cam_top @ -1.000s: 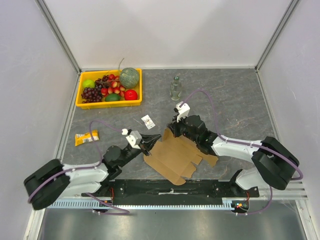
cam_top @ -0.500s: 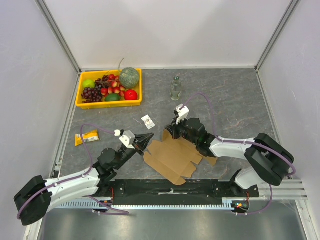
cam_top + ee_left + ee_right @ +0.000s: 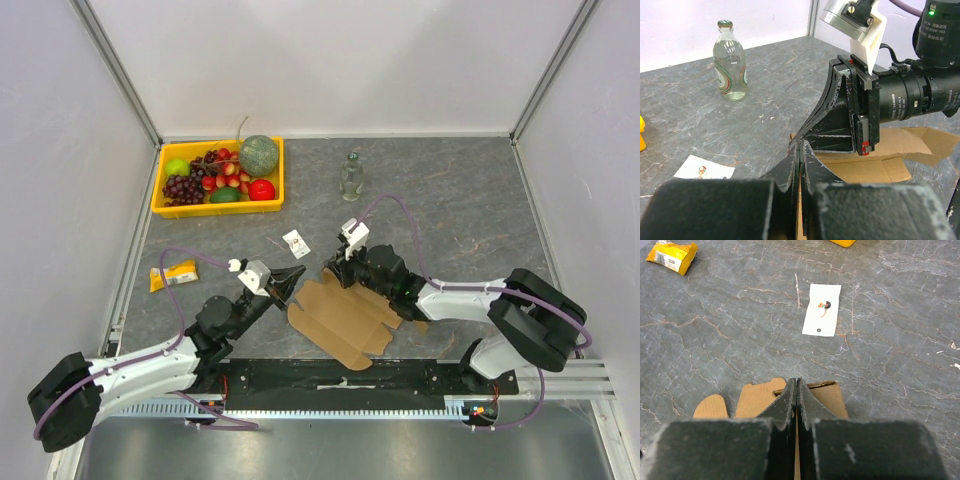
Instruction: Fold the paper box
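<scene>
The box [image 3: 345, 320] lies flat at the middle of the near edge, its far-left rim close to both the left gripper [image 3: 293, 275] and right gripper [image 3: 333, 270]. So close together, they could collide.

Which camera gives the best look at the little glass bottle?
The left wrist view: the bottle stands close, side-on, its cap and label plain. The top external view shows it small, from above. The right wrist view misses it altogether.
</scene>
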`<action>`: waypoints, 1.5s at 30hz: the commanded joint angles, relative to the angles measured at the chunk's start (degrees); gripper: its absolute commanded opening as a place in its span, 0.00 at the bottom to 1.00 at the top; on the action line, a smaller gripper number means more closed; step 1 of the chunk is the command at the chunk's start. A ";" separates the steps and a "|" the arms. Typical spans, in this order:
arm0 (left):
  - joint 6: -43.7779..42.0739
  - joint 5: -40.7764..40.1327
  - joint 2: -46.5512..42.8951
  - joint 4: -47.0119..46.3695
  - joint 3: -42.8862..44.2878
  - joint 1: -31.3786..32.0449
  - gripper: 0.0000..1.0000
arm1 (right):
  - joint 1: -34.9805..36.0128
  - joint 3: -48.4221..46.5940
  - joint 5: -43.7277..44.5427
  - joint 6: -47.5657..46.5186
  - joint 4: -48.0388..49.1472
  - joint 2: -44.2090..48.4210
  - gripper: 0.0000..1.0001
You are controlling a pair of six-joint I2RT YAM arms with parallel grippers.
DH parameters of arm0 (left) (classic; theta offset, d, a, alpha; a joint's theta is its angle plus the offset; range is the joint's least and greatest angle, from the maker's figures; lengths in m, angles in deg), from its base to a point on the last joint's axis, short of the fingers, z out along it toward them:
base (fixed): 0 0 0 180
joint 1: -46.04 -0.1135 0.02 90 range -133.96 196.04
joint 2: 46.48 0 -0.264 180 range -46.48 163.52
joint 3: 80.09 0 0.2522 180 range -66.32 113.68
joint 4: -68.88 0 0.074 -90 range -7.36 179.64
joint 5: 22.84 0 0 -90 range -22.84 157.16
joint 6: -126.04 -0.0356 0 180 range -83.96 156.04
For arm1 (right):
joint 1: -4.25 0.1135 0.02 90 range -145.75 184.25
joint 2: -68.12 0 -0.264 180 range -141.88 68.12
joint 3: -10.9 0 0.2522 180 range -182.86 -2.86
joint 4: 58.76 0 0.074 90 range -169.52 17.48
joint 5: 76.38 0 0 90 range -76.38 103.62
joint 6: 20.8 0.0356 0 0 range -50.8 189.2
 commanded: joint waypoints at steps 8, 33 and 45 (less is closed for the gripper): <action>2.10 -3.81 -1.28 -0.12 -2.63 -0.09 0.03 | 1.25 -0.61 2.89 -2.57 -4.29 1.05 0.01; 1.14 24.90 23.02 19.89 34.86 -17.22 0.02 | 0.99 -15.02 21.26 12.80 -59.29 30.67 0.02; -0.80 50.76 54.34 38.80 67.23 -17.05 0.02 | 0.99 -22.59 10.29 21.50 -85.59 31.37 0.12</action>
